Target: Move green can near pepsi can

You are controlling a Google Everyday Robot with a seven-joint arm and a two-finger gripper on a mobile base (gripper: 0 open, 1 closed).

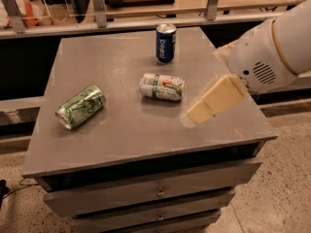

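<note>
The green can (80,107), a glossy cylinder with streaky pale and dark markings, lies on its side at the left of the matte grey worktop (121,135). The dark blue pepsi can (165,43) stands upright near the top centre, well apart from it. Between them lies a whitish can (162,86), toppled. The tool (214,101), a flat cream wedge, hangs over the worktop's right part below a rounded white arm (272,47); it is open. Flat grey drawers (155,193) sit beneath.
</note>
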